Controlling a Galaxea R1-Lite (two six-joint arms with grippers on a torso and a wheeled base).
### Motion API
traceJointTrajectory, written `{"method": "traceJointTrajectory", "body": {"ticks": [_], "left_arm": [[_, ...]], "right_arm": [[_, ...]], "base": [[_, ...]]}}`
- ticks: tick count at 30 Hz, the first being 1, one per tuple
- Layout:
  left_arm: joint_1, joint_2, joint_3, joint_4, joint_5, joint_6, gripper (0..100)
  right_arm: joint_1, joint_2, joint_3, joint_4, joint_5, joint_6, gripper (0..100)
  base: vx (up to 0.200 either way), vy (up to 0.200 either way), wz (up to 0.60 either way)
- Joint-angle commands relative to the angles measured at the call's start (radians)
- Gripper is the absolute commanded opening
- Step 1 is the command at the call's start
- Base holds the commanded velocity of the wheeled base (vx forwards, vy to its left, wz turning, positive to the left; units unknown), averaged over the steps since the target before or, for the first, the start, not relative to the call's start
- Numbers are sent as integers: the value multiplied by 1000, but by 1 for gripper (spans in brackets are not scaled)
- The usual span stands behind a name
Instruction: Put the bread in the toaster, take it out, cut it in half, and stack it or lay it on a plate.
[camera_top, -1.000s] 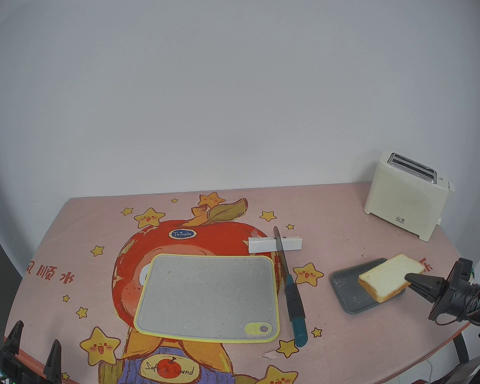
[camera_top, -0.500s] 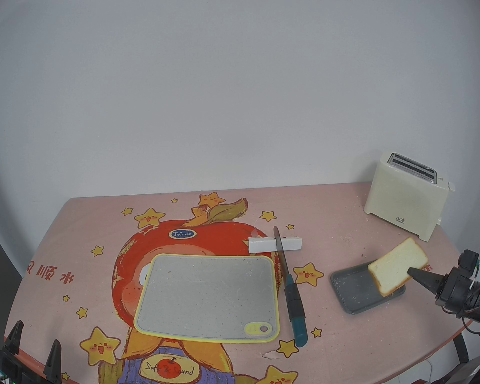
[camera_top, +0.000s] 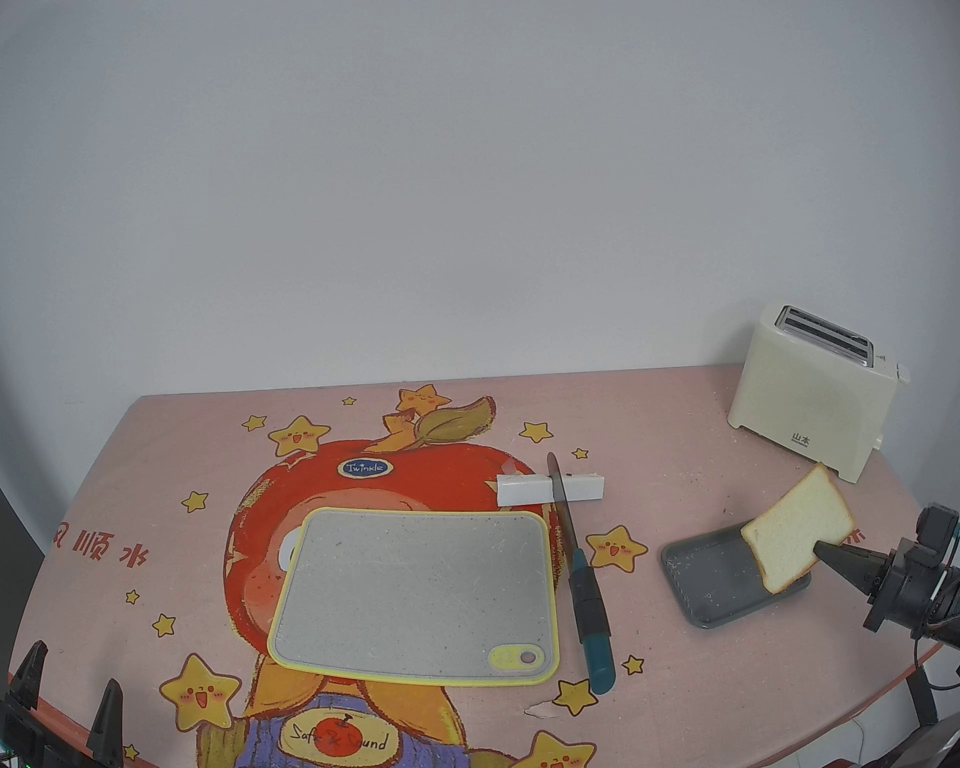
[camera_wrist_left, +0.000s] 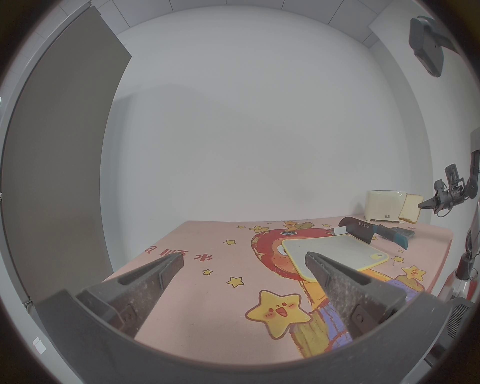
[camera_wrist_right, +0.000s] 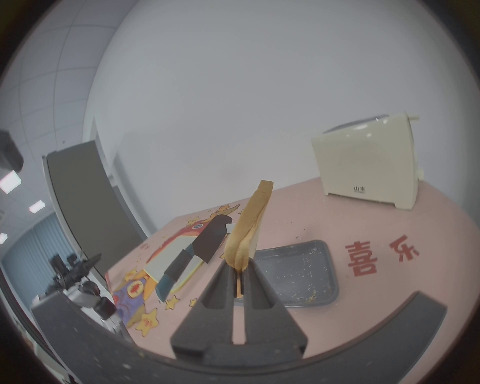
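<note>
pinching the bread (camera_top: 797, 527) by one edge, the right gripper (camera_top: 825, 548) is clamped on it, holding it tilted on edge above the grey tray (camera_top: 700, 585), just in front of the toaster (camera_top: 815, 390), likely so it can slide narrow-side into a slot. nothing stands between them. farther from the toaster lie the knife (camera_top: 582, 585) and cutting board (camera_top: 415, 595); farthest, the left gripper (camera_wrist_left: 245, 265) sits spread wide, empty.

Print noted, not transcribed: small dark mark low on toaster (camera_top: 815, 400) front; red characters on pink table (camera_top: 680, 420) beside tray (camera_top: 705, 580); oval badge on apple graphic (camera_top: 400, 480); lettering on knife (camera_wrist_left: 372, 230) blade.
</note>
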Motion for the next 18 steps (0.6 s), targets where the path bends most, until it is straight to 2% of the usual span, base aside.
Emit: {"method": "traceJointTrajectory", "body": {"ticks": [1, 4, 7, 10, 13, 14, 15, 18], "left_arm": [[0, -16, 18, -1, 0, 0, 100], [0, -16, 18, -1, 0, 0, 100], [0, -16, 18, 1, 0, 0, 100], [0, -16, 18, -1, 0, 0, 100], [0, -16, 18, -1, 0, 0, 100], [0, -16, 18, -1, 0, 0, 100], [0, -16, 18, -1, 0, 0, 100], [0, -16, 18, -1, 1, 0, 100]], "right_arm": [[0, -2, 15, 4, 2, -45, 0], [0, -2, 15, 2, 2, -81, 0], [-3, 3, 1, -4, 2, -164, 0], [0, 6, 4, 1, 0, -201, 0], [-1, 12, 15, 16, 0, -279, 0], [-1, 12, 15, 16, 0, -279, 0], [-12, 10, 15, 36, 0, -321, 0], [-18, 1, 0, 30, -5, -338, 0]], "base": [[0, 0, 0], [0, 0, 0], [0, 0, 0], [0, 0, 0], [0, 0, 0], [0, 0, 0], [0, 0, 0], [0, 0, 0]]}}
